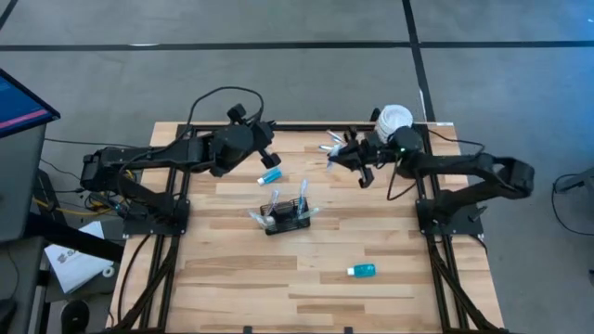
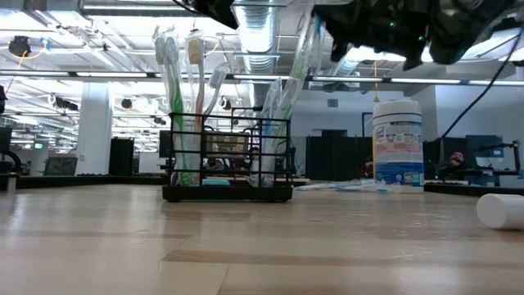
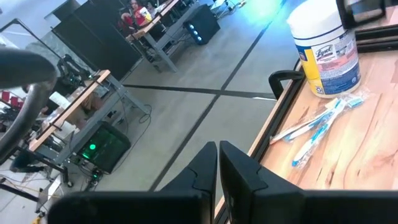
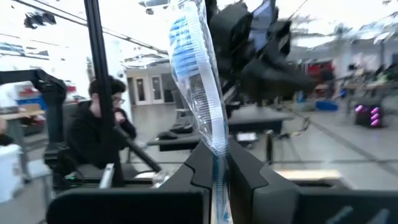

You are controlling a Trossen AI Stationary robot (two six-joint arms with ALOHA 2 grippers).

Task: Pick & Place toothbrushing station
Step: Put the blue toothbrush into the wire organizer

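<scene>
Your right pincer [image 4: 214, 163] gripped a clear-wrapped blue toothbrush [image 4: 198, 81] upright, ready for the black wire-mesh holder [image 1: 286, 219] mid-bench; your left pincer [image 3: 217, 163] hung closed, empty.

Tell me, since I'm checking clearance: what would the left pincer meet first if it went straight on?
Probably nothing on the table: the left pincer, shut and empty, points past the table edge toward open floor.

The white canister [image 3: 326, 53] bears a label reading "Lysol"; nothing else is legible.
</scene>
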